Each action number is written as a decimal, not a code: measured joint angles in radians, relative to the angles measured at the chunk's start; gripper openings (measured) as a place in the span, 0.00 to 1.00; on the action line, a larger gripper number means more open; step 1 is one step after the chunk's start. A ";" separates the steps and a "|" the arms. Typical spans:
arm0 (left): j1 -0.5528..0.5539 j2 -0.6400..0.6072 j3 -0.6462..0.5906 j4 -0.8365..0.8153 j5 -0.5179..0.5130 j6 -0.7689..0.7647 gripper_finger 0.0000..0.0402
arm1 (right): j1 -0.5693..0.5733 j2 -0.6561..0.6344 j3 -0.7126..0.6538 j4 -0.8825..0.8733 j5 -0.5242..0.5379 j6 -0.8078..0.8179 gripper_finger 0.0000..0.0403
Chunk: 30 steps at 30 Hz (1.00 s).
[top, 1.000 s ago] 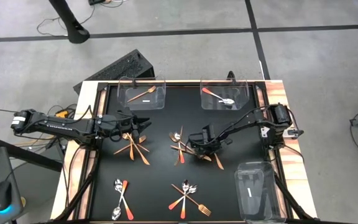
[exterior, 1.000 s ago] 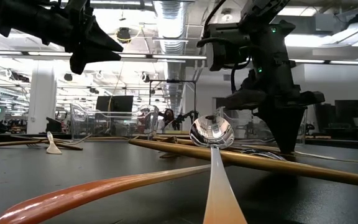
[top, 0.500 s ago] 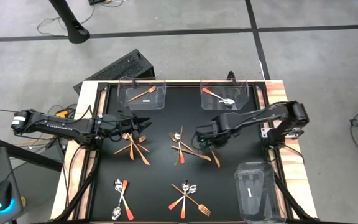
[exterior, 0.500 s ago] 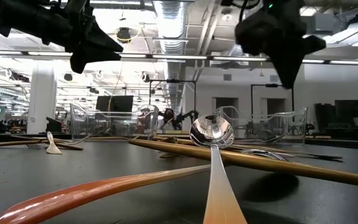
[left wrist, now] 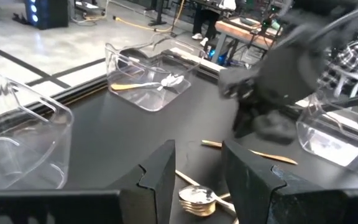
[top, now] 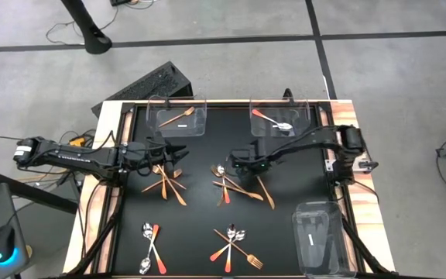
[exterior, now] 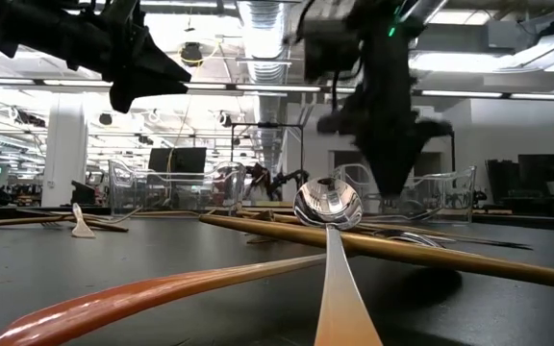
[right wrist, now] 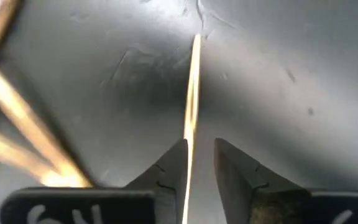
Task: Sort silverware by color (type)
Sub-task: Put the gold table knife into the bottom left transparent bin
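The silverware lies in several small piles on the black table: copper forks, a mixed centre pile, and two near piles. My left gripper is open and hangs above the fork pile. My right gripper points down at the far side of the centre pile. In the right wrist view its fingers stand narrowly open with a thin gold stick running through the gap. One gold stick lies alone to the right. My right gripper has the thin gold stick in the gap between its two fingers, lying along them. I cannot tell whether either finger touches it, or whether it still lies on the table.
Three clear bins stand on the table. The far-left bin holds a copper fork, the far-right bin a red-handled spoon, and the third is at the near right. A raised rim frames the table. A spoon lies close to the low camera.
My right gripper rose off the right part of the centre pile, swung toward the far edge and then leftward, and came down again at the pile's far side. The lone gold stick stays on the table. My left arm kept still.
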 joint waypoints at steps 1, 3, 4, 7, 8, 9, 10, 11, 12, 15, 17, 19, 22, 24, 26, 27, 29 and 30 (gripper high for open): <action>-0.002 0.000 0.000 -0.003 0.000 0.000 0.29 | -0.012 0.017 -0.001 0.008 -0.001 -0.008 0.26; -0.005 0.000 0.000 -0.004 0.005 -0.011 0.29 | -0.031 0.061 0.009 0.027 -0.004 -0.018 0.28; -0.005 0.000 0.000 -0.010 0.007 -0.017 0.29 | -0.039 0.075 0.013 0.030 -0.003 -0.021 0.28; -0.005 0.000 0.000 -0.019 0.028 -0.037 0.29 | -0.061 0.107 0.025 0.044 -0.006 -0.049 0.30; -0.005 0.000 0.000 -0.023 0.035 -0.037 0.29 | -0.064 0.114 0.030 0.054 -0.005 -0.050 0.31; -0.005 0.000 0.000 -0.023 0.045 -0.036 0.29 | -0.069 0.115 0.030 0.059 -0.008 -0.056 0.32; -0.005 0.000 0.000 -0.023 0.052 -0.037 0.29 | -0.075 0.116 0.030 0.065 -0.010 -0.068 0.33; -0.005 0.000 0.000 -0.024 0.053 -0.037 0.29 | -0.079 0.118 0.030 0.079 -0.010 -0.079 0.34; -0.005 0.000 0.000 -0.026 0.053 -0.037 0.29 | -0.084 0.120 0.031 0.093 -0.009 -0.085 0.34; -0.005 0.000 0.000 -0.026 0.052 -0.037 0.29 | -0.100 0.117 0.030 0.115 -0.010 -0.109 0.35; -0.005 0.000 0.000 -0.027 0.052 -0.037 0.29 | -0.112 0.115 0.031 0.122 -0.007 -0.123 0.34; -0.005 0.000 0.000 -0.026 0.052 -0.037 0.29 | -0.123 0.116 0.031 0.122 -0.008 -0.140 0.33; -0.005 0.000 0.000 -0.027 0.052 -0.032 0.29 | -0.135 0.116 0.031 0.120 -0.009 -0.175 0.28; -0.005 0.000 0.000 -0.027 0.052 -0.020 0.29 | -0.136 0.116 0.030 0.119 -0.010 -0.195 0.23; -0.005 0.000 0.000 -0.030 0.051 -0.015 0.29 | -0.136 0.115 0.023 0.119 -0.011 -0.206 0.17; -0.005 0.000 0.000 -0.034 0.050 -0.015 0.29 | -0.137 0.115 0.017 0.120 -0.012 -0.208 0.14; -0.005 0.000 0.000 -0.047 0.048 -0.014 0.29 | -0.137 0.112 0.008 0.121 -0.017 -0.221 0.08; -0.005 0.000 0.000 -0.052 0.047 -0.014 0.29 | -0.137 0.111 0.006 0.121 -0.026 -0.234 0.05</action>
